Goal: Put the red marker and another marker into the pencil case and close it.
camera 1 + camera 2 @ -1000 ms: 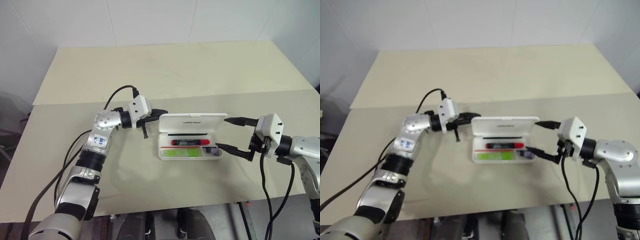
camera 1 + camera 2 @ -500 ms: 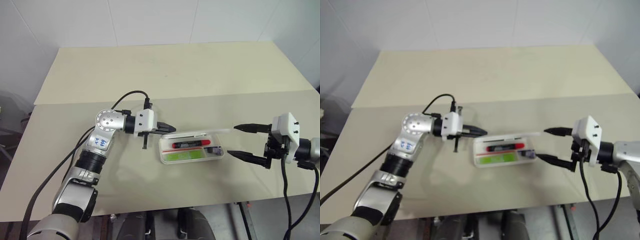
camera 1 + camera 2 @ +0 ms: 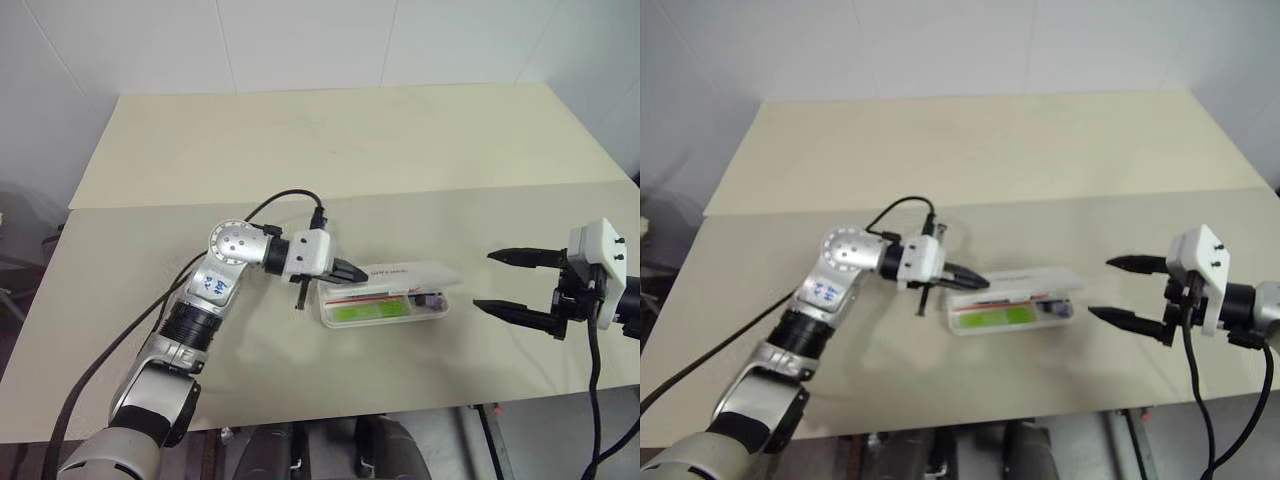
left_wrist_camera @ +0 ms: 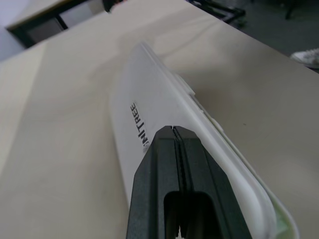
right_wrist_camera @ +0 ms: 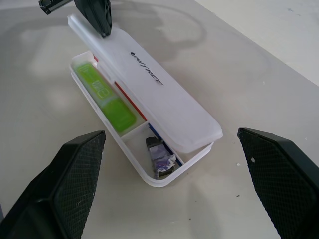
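The pencil case [image 3: 385,297] is seen lying lengthwise on the desk [image 3: 330,150], in the near half, roughly midway between the left and right edges, with its lid [image 5: 149,84] lowered nearly to the base but propped ajar along the front. Through the gap the lime-green marker [image 5: 102,97] is seen in the front compartment, and a strip of the red marker [image 3: 352,293] is glimpsed behind it under the lid; a small dark object [image 5: 159,158] sits in the end compartment. The left gripper [image 3: 352,272] is pressed shut, nothing held, its tip resting on the lid's left end. The right gripper [image 3: 520,283] is held spread wide and empty, well apart from the case, towards the desk's right edge
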